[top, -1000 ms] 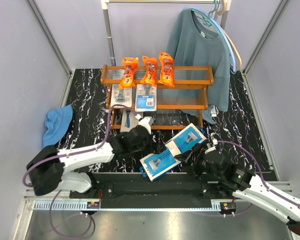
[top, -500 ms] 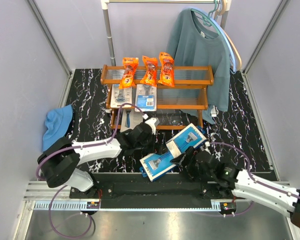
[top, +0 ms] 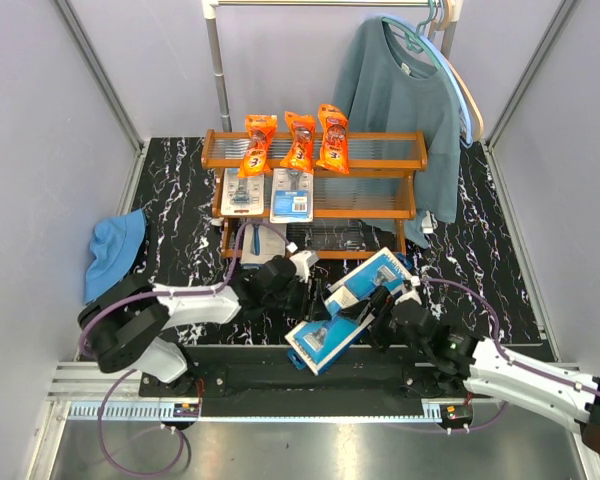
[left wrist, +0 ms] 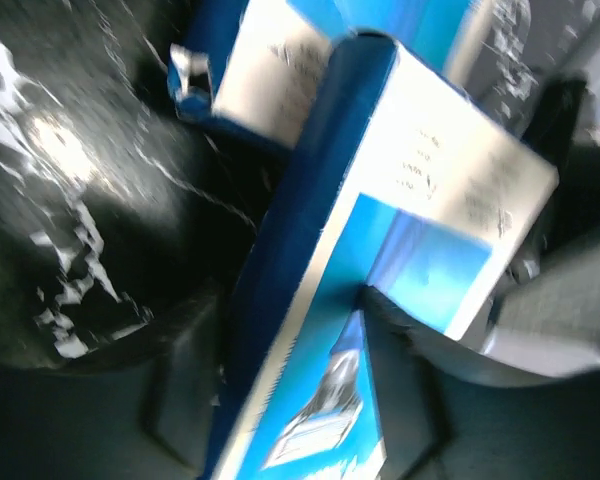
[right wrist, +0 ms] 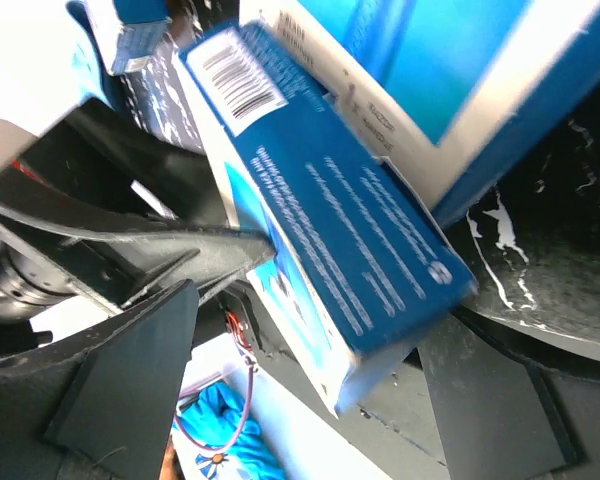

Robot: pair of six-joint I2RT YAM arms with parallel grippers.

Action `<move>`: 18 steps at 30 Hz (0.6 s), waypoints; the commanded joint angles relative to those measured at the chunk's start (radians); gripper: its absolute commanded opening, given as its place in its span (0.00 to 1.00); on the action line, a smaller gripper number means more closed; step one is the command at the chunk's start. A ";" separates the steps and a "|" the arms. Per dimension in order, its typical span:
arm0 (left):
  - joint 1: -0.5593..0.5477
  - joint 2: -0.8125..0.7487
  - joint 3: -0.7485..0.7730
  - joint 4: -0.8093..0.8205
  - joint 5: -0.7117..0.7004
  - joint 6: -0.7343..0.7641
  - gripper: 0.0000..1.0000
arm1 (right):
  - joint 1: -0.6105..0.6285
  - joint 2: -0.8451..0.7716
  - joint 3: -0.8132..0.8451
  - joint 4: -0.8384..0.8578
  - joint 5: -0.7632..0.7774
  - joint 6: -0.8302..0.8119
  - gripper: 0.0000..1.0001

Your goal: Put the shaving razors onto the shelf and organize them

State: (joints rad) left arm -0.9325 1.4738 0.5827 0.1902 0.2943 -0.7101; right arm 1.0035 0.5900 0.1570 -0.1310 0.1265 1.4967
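Black, white-veined counter (top: 180,190) fills a grey-walled booth. The orange-brown shelf (top: 380,150) stands at 12 o'clock, in front of a clothes rail (top: 218,70) that carries a teal sweater (top: 400,90). Three orange bags (top: 299,140) lean in a row on the left half of the top tier. Two blister cards (top: 241,190) lie side by side on the middle tier just below them. A pale flat box (top: 263,240) rests at the left end of the lowest tier. A blue cloth (top: 115,248) sits crumpled at 9 o'clock, well apart from the shelf. Two more boxes are off the shelf, toward 6 o'clock. The upper box (top: 372,280) lies slanted just in front of the lowest tier. The lower box (top: 325,338) lies slanted at the counter's near edge, and its far end meets the upper box. The right jaws reach in from 4 o'clock and stand apart; in the right wrist view a blue box with a barcode passes between the dark fingers (right wrist: 130,380). The left jaws come in from 8 o'clock, close to the left ends of both boxes. The left wrist view is blurred: a blue box edge sits between its fingers (left wrist: 185,385), and I cannot tell whether they grip it.
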 commanded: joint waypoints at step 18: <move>-0.009 -0.325 -0.011 -0.034 -0.012 -0.106 0.00 | 0.006 -0.153 0.119 -0.030 0.081 -0.116 0.99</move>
State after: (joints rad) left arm -0.9401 1.2171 0.5297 0.1699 0.4068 -0.7643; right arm 1.0035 0.4820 0.2367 -0.2291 0.1921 1.3968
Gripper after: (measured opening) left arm 0.112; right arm 0.993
